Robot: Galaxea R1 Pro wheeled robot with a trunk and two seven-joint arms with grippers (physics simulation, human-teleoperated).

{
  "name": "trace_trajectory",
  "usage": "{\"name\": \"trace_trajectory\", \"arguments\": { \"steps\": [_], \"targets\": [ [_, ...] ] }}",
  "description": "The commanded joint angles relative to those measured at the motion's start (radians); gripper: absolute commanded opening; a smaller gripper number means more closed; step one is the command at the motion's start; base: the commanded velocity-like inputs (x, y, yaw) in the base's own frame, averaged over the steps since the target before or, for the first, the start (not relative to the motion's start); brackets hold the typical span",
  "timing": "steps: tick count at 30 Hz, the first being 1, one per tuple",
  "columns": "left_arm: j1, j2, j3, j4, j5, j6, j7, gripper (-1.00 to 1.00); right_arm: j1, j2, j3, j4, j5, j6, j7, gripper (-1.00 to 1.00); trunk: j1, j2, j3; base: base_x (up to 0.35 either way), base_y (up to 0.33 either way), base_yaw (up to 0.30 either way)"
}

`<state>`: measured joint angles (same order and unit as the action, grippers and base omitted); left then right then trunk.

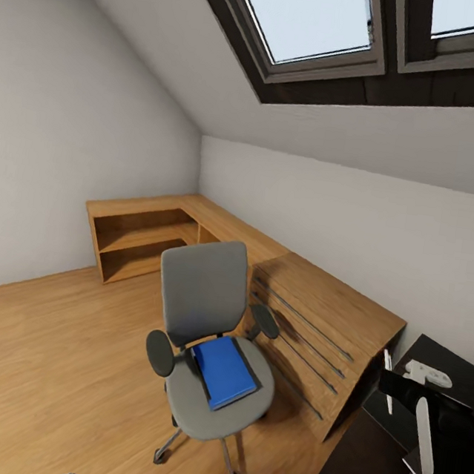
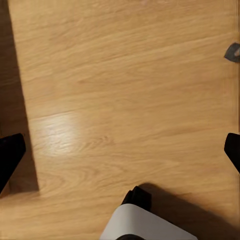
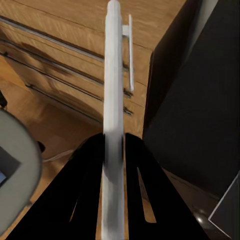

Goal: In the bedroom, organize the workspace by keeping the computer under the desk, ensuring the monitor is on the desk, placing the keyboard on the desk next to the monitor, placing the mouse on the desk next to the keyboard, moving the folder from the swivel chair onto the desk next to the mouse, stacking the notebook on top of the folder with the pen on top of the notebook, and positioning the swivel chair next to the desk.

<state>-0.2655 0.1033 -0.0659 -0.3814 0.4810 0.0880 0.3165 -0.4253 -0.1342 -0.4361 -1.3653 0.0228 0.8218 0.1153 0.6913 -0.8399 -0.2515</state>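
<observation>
The grey swivel chair (image 1: 205, 337) stands on the wooden floor in the head view, with the blue folder (image 1: 224, 371) lying flat on its seat. At the lower right, my right gripper (image 3: 114, 139) is shut on a long white pen with a clip along its side. It sticks out past the fingers (image 3: 85, 170) toward the wooden drawers. My left gripper (image 2: 120, 152) is open wide over bare floor, nothing between its black fingertips (image 2: 9, 155). A dark desk (image 1: 360, 463) fills the lower right corner. Monitor, mouse and notebook cannot be made out.
A wooden drawer unit (image 1: 325, 331) stands right behind the chair, joined to a low wooden corner shelf (image 1: 143, 236) along the walls. A sloped ceiling with skylights (image 1: 318, 19) hangs overhead. Open floor (image 1: 48, 362) lies left of the chair.
</observation>
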Motion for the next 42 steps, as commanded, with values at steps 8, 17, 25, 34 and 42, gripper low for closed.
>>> {"name": "trace_trajectory", "arguments": {
  "steps": [8, 17, 25, 34, 42],
  "targets": [
    [0.0, -0.001, -0.011, 0.015, 0.005, 0.004, 0.007, 1.0, -0.001, 0.0, 0.0, 0.02, 0.002, -0.061, -0.073, -1.0, 0.0, -0.001, 0.009, 0.011, -0.006, -0.19],
    [0.0, -0.025, -0.009, 0.037, 0.008, -0.019, 0.0, 1.0, -0.024, 0.008, 0.018, 0.068, 0.016, -0.112, -0.122, -1.0, 0.0, -0.001, 0.011, 0.087, -0.054, -0.036],
    [0.0, -0.036, -0.009, 0.039, 0.012, -0.064, 0.0, 1.0, -0.004, 0.032, 0.01, 0.034, -0.003, -0.077, -0.095, -1.0, 0.0, -0.001, 0.011, 0.0, 0.0, 0.0],
    [0.0, -0.037, -0.01, 0.06, 0.01, -0.114, -0.001, 1.0, -0.003, 0.034, 0.01, 0.011, -0.004, -0.062, -0.095, -1.0, 0.008, -0.015, 0.004, 0.0, 0.0, 0.0],
    [0.0, -0.037, -0.01, 0.064, 0.01, -0.159, -0.002, 1.0, -0.003, 0.034, 0.01, 0.012, -0.003, -0.063, -0.096, -1.0, 0.039, -0.071, -0.021, 0.0, 0.0, 0.0]
  ]
}}
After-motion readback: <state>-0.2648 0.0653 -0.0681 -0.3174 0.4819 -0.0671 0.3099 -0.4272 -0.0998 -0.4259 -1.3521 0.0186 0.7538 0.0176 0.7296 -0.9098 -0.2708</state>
